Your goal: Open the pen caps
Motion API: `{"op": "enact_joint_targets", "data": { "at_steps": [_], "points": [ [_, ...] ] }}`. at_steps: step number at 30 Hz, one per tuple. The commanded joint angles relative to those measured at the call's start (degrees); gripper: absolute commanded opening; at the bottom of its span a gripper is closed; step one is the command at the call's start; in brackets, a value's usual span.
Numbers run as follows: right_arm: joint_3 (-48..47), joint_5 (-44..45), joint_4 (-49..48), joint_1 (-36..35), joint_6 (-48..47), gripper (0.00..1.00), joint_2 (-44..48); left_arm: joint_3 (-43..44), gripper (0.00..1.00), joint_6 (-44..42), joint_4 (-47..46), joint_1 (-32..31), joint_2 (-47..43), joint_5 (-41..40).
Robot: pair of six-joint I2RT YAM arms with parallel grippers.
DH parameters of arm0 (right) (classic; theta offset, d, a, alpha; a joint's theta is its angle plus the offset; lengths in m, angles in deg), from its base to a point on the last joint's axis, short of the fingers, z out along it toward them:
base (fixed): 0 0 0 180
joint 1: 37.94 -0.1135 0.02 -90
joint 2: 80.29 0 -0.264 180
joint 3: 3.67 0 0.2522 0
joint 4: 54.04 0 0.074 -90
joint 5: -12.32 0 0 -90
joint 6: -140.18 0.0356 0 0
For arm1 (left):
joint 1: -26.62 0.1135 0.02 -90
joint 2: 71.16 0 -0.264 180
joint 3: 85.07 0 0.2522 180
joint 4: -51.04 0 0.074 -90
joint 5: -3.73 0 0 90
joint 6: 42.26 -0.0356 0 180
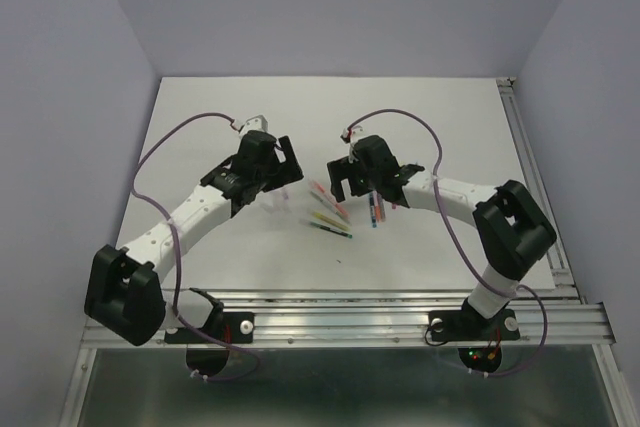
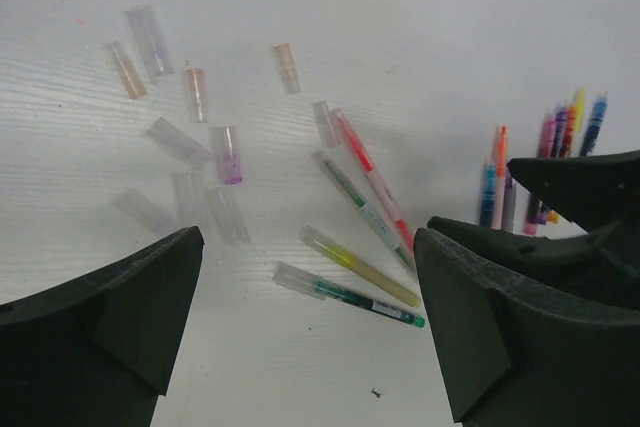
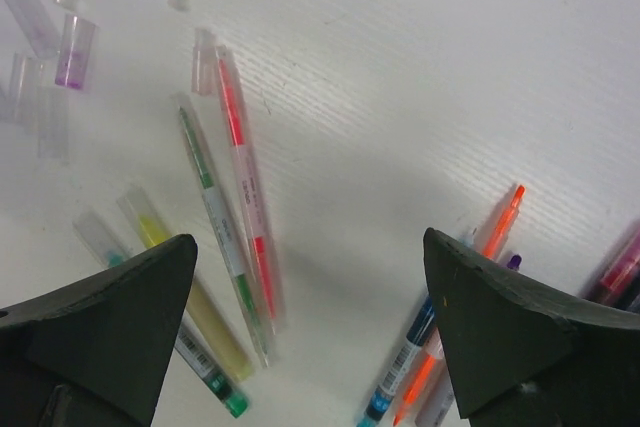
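Several loose pen caps (image 2: 226,154), short translucent tubes that are clear, pinkish or purple-tinted, lie scattered at the upper left of the left wrist view. Some pen caps (image 3: 75,52) also show in the top left corner of the right wrist view. Below them lie capped pens: a pink-red pen (image 2: 372,177), a green one (image 2: 350,192), a yellow one (image 2: 365,270) and a dark green one (image 2: 355,297). My left gripper (image 2: 305,332) hangs open above the bare table just left of these pens, holding nothing. My right gripper (image 3: 310,342) is open too, over the gap between the pink-red pen (image 3: 245,187) and the uncapped pens (image 3: 470,297).
A bunch of uncapped coloured pens (image 2: 560,132) lies to the right, partly behind the right gripper's dark fingers (image 2: 580,202). From above, both grippers (image 1: 290,172) (image 1: 345,182) hover close together near the pens (image 1: 330,215) mid-table. A metal rail (image 1: 540,187) runs along the right edge.
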Motion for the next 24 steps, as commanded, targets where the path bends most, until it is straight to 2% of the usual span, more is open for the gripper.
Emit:
{"op": "enact_joint_targets", "data": {
  "at_steps": [1, 6, 24],
  "points": [
    [-6.86, 1.16, -0.17, -0.68, -2.87, 1.0, -3.85, -1.56, 0.99, -0.89, -1.62, -0.06, -5.97, -0.93],
    [-12.4, 1.87, 3.34, -1.11, -4.98, 1.0, -9.74, -5.78, 0.99, 0.16, -2.42, -0.06, -9.93, -1.2],
    [-15.13, 5.21, 5.98, -2.78, -6.22, 0.98, -15.54, -9.83, 0.99, 1.48, -4.09, -0.06, -11.6, 0.04]
  ]
}}
